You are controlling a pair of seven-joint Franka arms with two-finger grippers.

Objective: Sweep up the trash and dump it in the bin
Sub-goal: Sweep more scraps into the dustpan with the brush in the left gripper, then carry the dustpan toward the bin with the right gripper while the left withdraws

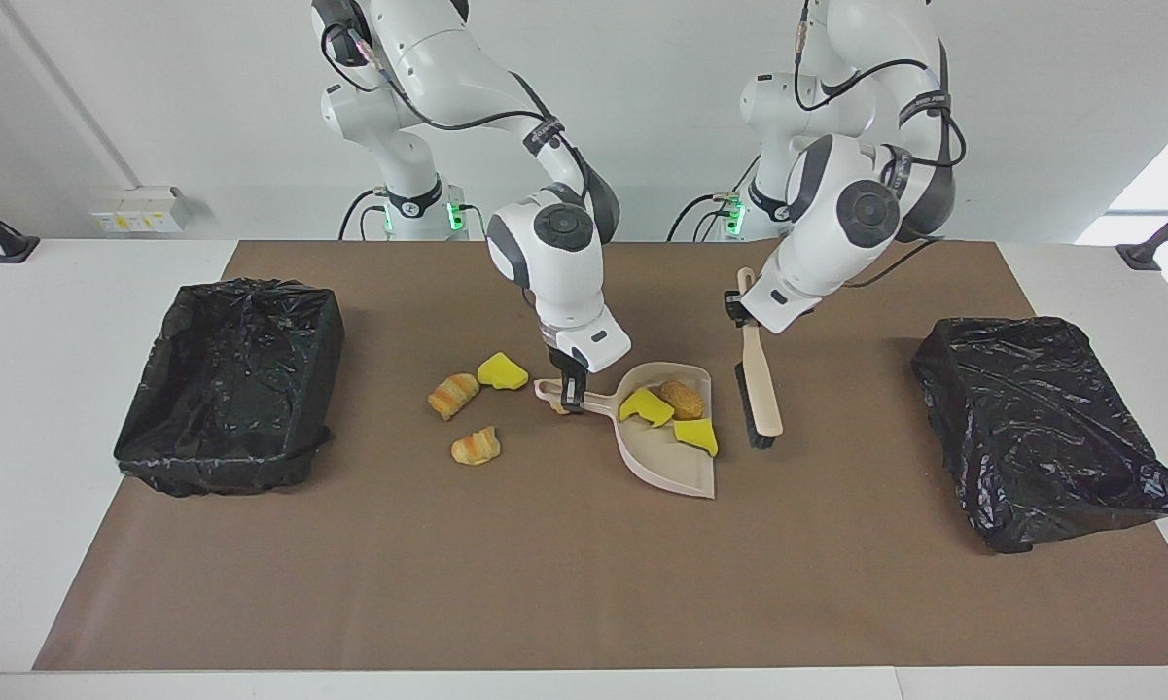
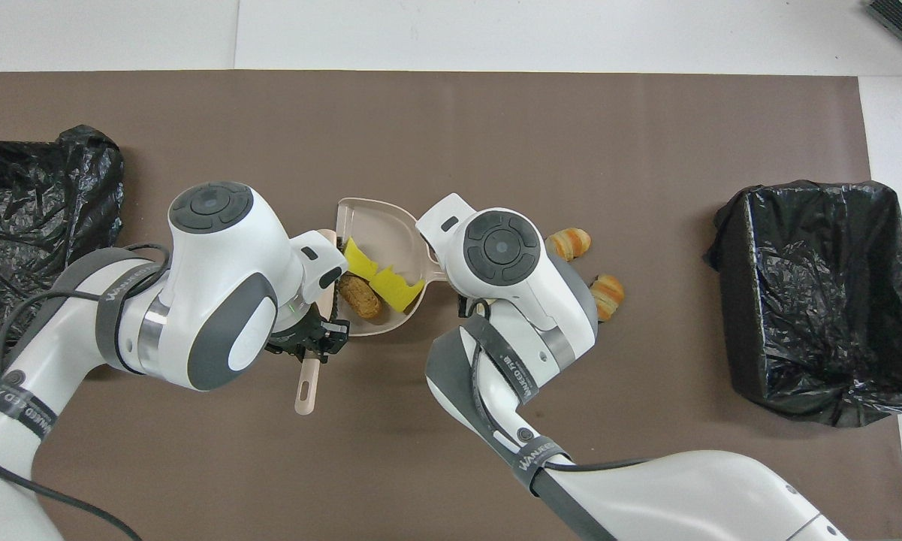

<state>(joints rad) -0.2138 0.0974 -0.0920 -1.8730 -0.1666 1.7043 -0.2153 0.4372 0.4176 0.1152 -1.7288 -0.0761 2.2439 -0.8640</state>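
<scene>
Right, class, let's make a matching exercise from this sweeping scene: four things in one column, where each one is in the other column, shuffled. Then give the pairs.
Things:
1. nugget
2. brush
3. dustpan handle
4. two croissants

Places:
A. gripped by the right claw
B. on the brown mat, outside the dustpan
C. inside the dustpan
D. gripped by the left claw

Pairs: 1-C, 2-D, 3-A, 4-B
</scene>
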